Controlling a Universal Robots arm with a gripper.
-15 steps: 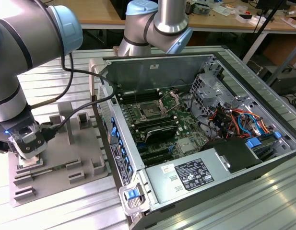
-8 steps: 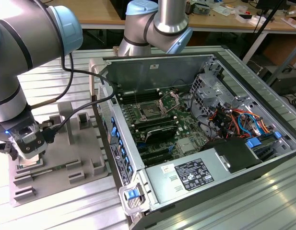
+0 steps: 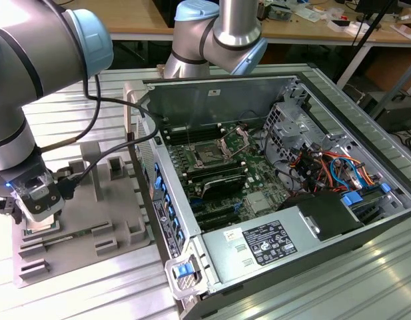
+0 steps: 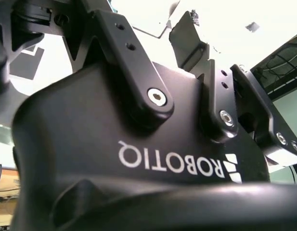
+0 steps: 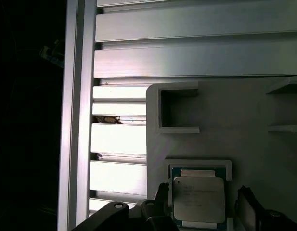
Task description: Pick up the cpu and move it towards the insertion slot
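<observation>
Silvery cpu (image 5: 199, 199) sits flat in its grey tray (image 5: 235, 120) pocket, right between the fingers of the gripper (image 5: 203, 196), which stand spread either side and aren't holding anything yet; insertion slot (image 3: 206, 157) is well apart, roughly 3 o'clock across the exterior view

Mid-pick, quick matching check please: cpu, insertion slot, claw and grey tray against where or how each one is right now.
1. cpu
2. insertion slot
3. claw
4. grey tray

A. inside the open computer case
B. open, straddling the cpu
C. lying in a framed pocket of the tray
D. on the slatted table, beside the case

Pairs: 1-C, 2-A, 3-B, 4-D
</observation>
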